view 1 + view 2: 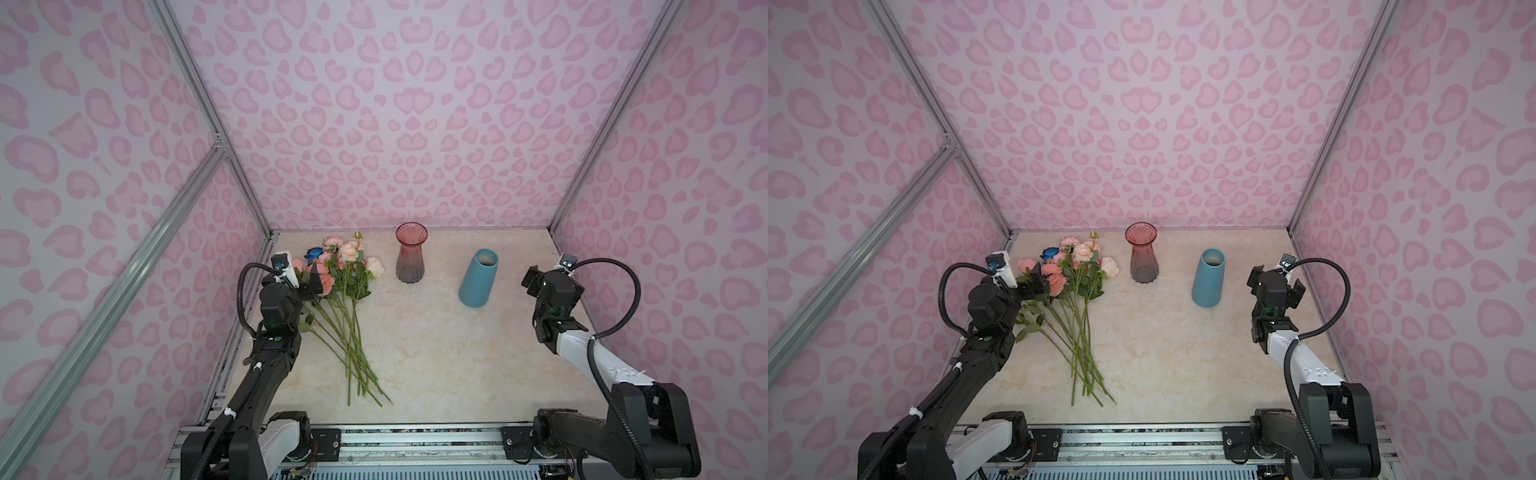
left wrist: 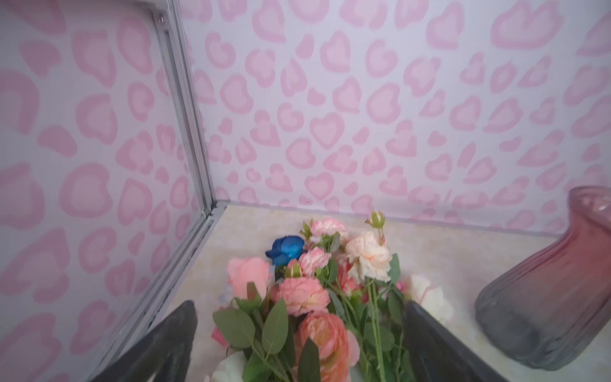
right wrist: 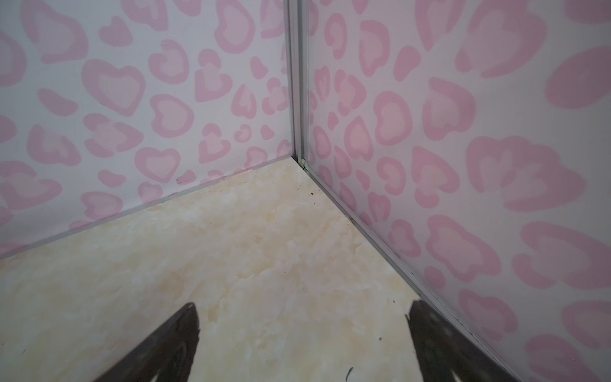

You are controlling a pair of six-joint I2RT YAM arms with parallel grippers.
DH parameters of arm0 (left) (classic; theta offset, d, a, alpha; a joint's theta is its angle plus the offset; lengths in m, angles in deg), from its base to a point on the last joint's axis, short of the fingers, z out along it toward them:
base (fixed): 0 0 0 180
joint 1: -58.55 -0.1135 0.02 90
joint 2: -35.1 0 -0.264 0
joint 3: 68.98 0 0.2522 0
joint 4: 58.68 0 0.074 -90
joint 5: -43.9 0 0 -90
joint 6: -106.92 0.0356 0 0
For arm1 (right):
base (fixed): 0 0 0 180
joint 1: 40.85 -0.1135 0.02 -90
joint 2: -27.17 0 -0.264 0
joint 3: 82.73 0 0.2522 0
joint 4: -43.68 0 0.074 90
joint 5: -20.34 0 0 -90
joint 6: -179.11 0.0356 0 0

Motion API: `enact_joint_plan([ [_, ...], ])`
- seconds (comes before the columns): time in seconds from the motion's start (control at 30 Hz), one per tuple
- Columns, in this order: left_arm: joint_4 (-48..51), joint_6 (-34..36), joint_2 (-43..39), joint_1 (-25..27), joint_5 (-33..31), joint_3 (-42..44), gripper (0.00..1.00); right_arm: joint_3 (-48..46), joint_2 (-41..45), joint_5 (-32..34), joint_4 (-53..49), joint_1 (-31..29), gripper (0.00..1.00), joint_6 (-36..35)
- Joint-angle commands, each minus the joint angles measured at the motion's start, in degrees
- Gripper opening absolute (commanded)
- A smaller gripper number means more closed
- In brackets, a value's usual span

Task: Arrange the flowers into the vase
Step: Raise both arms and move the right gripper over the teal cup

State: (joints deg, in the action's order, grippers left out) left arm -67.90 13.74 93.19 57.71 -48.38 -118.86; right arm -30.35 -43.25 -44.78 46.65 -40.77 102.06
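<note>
You are looking at the left gripper (image 2: pixel 299 302) hovering with its jaws spread wide and gripping nothing, straddling the blooms of the flowers (image 1: pixel 347 291). The flowers are lying in a loose bunch on the left of the table (image 1: pixel 436 353), heads far and stems fanning toward the near edge. A pink glass vase (image 1: pixel 410 253) is standing just right of the blooms, with a blue vase (image 1: pixel 478 278) further right. The right gripper (image 3: pixel 302 304) is hanging open and empty over bare table by the right wall.

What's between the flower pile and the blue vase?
The pink glass vase, upright, sits between the flowers and the blue vase; both top views show it.
</note>
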Motion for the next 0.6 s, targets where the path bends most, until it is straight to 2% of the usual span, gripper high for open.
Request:
enact_joint_plan([
  [0.0,15.26,-4.90,-3.24,-0.04,2.81,-7.86,0.98,10.11,0.98,5.10,-26.11,-0.06,1.00,7.84],
  [0.1,22.98,-11.90,-4.95,-0.04,3.34,-14.59,0.98,17.75,0.51,1.44,-35.58,0.43,1.00,9.47],
  [0.17,27.69,-19.60,-6.02,-0.04,2.16,-17.63,0.98,21.18,0.44,0.57,-40.24,0.76,1.00,13.97],
  [0.2,29.19,-22.78,-6.73,-0.04,1.15,-18.15,0.98,22.39,0.77,-1.61,-42.12,1.23,1.00,15.59],
  [0.23,29.73,-25.68,-7.80,-0.08,0.03,-17.83,0.98,22.97,1.31,-7.55,-41.95,2.19,1.00,14.86],
  [0.27,29.19,-28.15,-9.17,-0.17,-1.20,-16.71,0.98,22.81,2.11,-12.31,-40.70,2.60,0.93,14.15],
  [0.33,29.02,-34.31,-11.81,-0.15,-4.49,-14.30,0.98,23.13,3.44,-16.96,-40.08,2.66,0.77,13.93],
  [0.43,28.47,-33.43,-13.10,-0.13,-3.48,-13.96,1.00,26.40,3.41,-18.80,-43.29,2.65,0.65,13.11],
  [0.5,30.38,-32.84,-11.80,-0.13,-1.46,-15.76,0.96,28.50,3.05,-20.92,-44.87,2.48,0.62,12.08],
  [0.57,31.32,-32.07,-8.93,-0.13,2.83,-17.74,0.87,29.64,2.90,-23.27,-45.94,2.06,0.61,12.17],
])
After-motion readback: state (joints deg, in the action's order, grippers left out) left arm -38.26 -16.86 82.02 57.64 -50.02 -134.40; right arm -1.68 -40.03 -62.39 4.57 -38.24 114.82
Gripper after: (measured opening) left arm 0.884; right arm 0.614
